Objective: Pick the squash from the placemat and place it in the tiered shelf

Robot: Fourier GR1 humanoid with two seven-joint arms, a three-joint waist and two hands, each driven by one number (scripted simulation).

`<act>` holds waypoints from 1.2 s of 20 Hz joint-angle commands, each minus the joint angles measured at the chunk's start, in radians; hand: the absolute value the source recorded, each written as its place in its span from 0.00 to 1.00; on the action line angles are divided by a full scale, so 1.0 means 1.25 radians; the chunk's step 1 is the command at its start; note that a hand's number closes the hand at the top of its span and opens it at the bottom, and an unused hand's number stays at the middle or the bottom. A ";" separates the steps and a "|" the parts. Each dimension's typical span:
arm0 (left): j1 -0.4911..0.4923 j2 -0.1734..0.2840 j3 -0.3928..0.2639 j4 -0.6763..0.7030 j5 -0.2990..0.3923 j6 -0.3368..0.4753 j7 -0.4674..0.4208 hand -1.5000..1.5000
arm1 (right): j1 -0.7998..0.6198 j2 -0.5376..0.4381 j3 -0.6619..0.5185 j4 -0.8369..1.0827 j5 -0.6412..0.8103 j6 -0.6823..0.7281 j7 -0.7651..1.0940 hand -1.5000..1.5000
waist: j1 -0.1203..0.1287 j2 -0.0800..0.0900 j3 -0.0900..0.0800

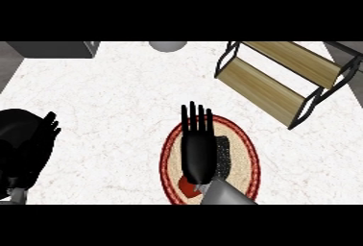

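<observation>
My right hand (198, 153), fingers straight, over round woven red-rimmed placemat (243, 150); squash hidden, a red patch (187, 186) and a dark speckled patch show. Left hand (28, 137) rests open, left edge. Slatted wooden tiered shelf (282, 77) far right on speckled bench (106, 105).

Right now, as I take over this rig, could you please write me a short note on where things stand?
Right hand: over the placemat, fingers straight and pointing away from the robot, holding nothing that shows.
Left hand: at the view's left edge, resting, fingers up.
Squash: I cannot make it out; the right hand and forearm cover the middle of the placemat. A dark speckled patch shows beside the hand and something red near the wrist.
Tiered shelf: upper right on the counter; both its boards are bare.
Done: the reach over the placemat.
Left: grasp, lift, carry to the shelf, set down.
</observation>
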 commanded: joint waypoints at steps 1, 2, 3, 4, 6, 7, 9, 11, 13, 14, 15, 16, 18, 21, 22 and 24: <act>-0.015 0.002 -0.002 -0.011 -0.008 0.007 0.013 0.50 | -0.027 0.007 0.063 -0.025 -0.011 0.241 0.174 0.00 | 0.018 0.007 0.002; -0.012 0.002 -0.007 -0.017 -0.001 -0.010 0.013 0.50 | -0.020 0.007 0.058 -0.006 -0.030 0.299 0.178 0.00 | 0.019 0.008 0.001; -0.005 -0.013 -0.016 -0.017 -0.009 0.001 0.004 0.50 | -0.019 0.007 0.060 -0.007 -0.042 0.351 0.192 0.00 | 0.018 0.008 0.000; -0.005 -0.006 -0.009 -0.020 -0.003 -0.001 0.016 0.50 | -0.001 0.007 0.068 -0.022 -0.063 0.400 0.193 0.00 | 0.013 0.007 0.001; -0.011 -0.017 -0.012 -0.001 -0.008 0.000 0.002 0.50 | -0.018 0.007 0.074 -0.023 -0.079 0.476 0.237 0.00 | 0.014 0.011 0.000; 0.004 0.007 -0.003 -0.018 -0.008 -0.019 -0.008 0.50 | -0.016 0.007 0.073 -0.009 -0.092 0.498 0.243 0.00 | 0.025 0.012 0.002; -0.010 -0.004 -0.005 -0.023 0.000 -0.006 0.024 0.50 | -0.027 0.007 0.093 -0.053 -0.106 0.568 0.286 0.00 | 0.020 0.009 0.002; -0.013 -0.017 -0.026 -0.040 -0.020 0.007 0.027 0.50 | -0.058 0.007 0.084 -0.027 -0.128 0.604 0.292 0.00 | 0.029 0.013 0.003; -0.021 -0.011 -0.006 -0.027 -0.012 0.008 0.030 0.50 | -0.071 0.007 0.064 -0.025 -0.142 0.641 0.292 0.00 | 0.021 0.014 0.003; -0.021 -0.011 -0.005 -0.042 -0.002 0.001 0.042 0.50 | -0.075 0.007 0.067 -0.043 -0.159 0.653 0.308 0.00 | 0.025 0.013 0.003; -0.031 -0.016 -0.009 -0.025 -0.016 0.008 0.030 0.50 | -0.067 0.007 0.093 -0.059 -0.162 0.656 0.331 0.00 | 0.022 0.013 0.003; -0.022 -0.020 0.001 -0.021 -0.008 0.003 0.018 0.50 | -0.089 0.007 0.059 -0.015 -0.171 0.648 0.307 0.00 | 0.026 0.017 0.003; -0.025 -0.012 0.005 -0.011 -0.008 -0.010 0.020 0.50 | -0.107 0.007 0.044 -0.015 -0.184 0.662 0.312 0.00 | 0.023 0.017 0.003; -0.014 -0.013 0.000 -0.053 -0.019 0.008 0.033 0.50 | -0.121 0.006 0.031 0.002 -0.190 0.670 0.308 0.00 | 0.024 0.016 0.004; -0.046 -0.011 0.013 -0.004 -0.013 0.000 0.042 0.50 | -0.116 0.006 0.032 0.002 -0.187 0.665 0.304 0.00 | 0.013 0.018 0.003; -0.022 -0.025 -0.008 -0.040 -0.030 0.008 0.034 0.50 | -0.128 0.006 0.028 0.007 -0.188 0.686 0.309 0.00 | 0.018 0.016 0.004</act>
